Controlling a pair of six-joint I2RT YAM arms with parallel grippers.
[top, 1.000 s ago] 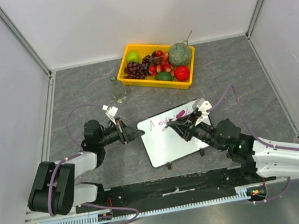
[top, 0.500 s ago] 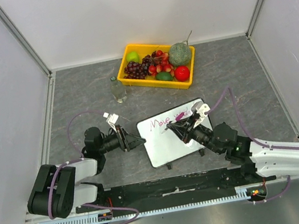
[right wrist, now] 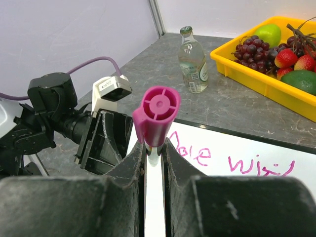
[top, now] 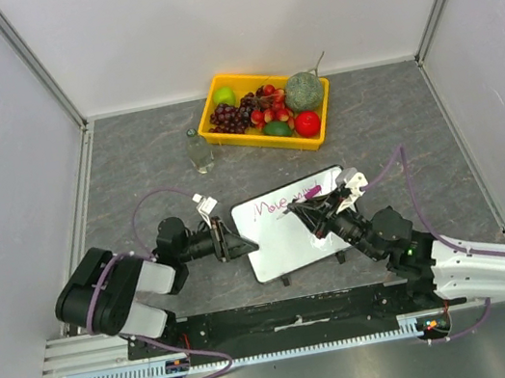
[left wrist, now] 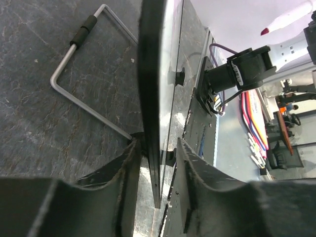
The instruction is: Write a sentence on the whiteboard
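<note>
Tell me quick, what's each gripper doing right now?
Left gripper: jaws straddle the edge of the small black-rimmed glossy white whiteboard; whether they clamp it cannot be told.
Right gripper: closed on the magenta plastic marker.

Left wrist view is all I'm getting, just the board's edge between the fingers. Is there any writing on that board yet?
Observer: Yes. The right wrist view shows magenta lettering on the whiteboard, at least two words. The first looks like "Move".
Operator: What's doing the writing?
Observer: The right end effector is clamped on a magenta marker, whose rear end faces that camera.
Operator: Where along the board am I?
Observer: In the top view, the left end effector straddles the board's left edge, about midway along it.
</note>
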